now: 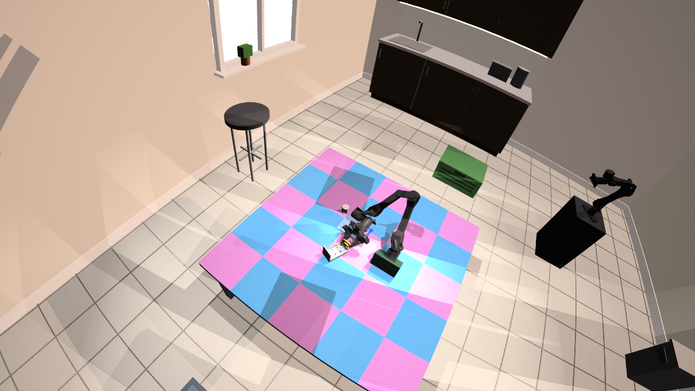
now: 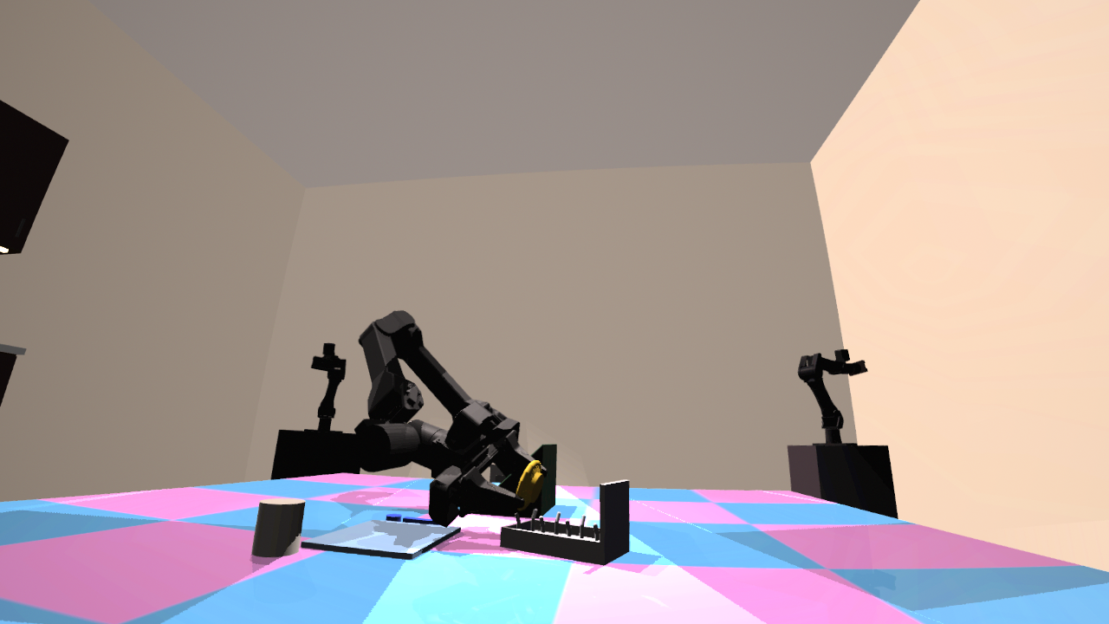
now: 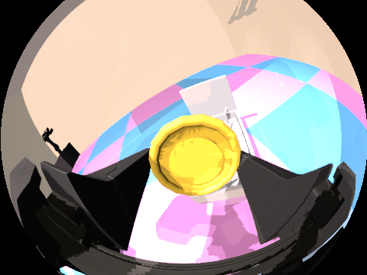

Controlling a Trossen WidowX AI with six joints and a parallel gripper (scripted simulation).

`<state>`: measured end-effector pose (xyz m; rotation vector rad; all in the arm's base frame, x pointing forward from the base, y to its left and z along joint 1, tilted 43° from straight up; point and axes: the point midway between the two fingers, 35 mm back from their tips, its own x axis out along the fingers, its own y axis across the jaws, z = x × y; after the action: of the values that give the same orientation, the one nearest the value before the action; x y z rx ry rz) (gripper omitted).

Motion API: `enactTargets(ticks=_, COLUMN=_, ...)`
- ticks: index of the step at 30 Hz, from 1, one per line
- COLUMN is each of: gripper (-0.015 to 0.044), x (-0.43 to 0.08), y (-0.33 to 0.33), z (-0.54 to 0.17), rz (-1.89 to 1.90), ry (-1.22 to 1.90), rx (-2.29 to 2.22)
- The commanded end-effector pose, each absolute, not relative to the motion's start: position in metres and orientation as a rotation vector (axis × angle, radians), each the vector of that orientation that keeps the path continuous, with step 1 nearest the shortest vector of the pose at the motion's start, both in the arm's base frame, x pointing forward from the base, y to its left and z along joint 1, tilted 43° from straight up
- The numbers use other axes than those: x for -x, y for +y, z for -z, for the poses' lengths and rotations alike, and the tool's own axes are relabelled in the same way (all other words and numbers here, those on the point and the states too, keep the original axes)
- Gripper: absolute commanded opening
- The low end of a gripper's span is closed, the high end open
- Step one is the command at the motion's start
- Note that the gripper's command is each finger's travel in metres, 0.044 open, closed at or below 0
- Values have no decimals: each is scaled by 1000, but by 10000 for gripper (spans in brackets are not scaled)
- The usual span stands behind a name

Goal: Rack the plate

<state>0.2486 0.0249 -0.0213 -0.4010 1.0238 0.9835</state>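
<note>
The yellow plate (image 1: 346, 242) (image 2: 529, 484) (image 3: 196, 156) is held between the two fingers of my gripper, which is shut on its opposite edges. In the exterior view the plate stands steeply, nearly on edge, with its lower edge near the height of the pin tops. The dish rack (image 1: 335, 252) (image 2: 552, 542) (image 3: 208, 95) is a low tray with short upright pins and a tall panel at one end. The plate is by the rack's other end, away from that panel. In the wrist view the plate hides much of the rack, so its alignment with a slot cannot be told.
A grey cup (image 1: 345, 208) (image 2: 277, 529) stands beside a flat pale board (image 2: 379, 536). A small blue item (image 1: 370, 230) (image 2: 393, 517) lies behind the board in the exterior view. The arm's dark green base (image 1: 386, 263) (image 2: 549, 477) stands behind the rack there.
</note>
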Motion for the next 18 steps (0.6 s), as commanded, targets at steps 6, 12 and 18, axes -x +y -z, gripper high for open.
enactTargets(ticks=6, gripper=0, x=-246, y=17, z=18, rz=-1047, ry=766, rx=545)
enactTargets(ticks=12, gripper=0, x=-244, y=11, z=15, rz=-1059, ry=600, rx=660)
enactTargets(ticks=18, gripper=0, x=-243, y=9, z=13, rz=-1058, ry=531, rx=712)
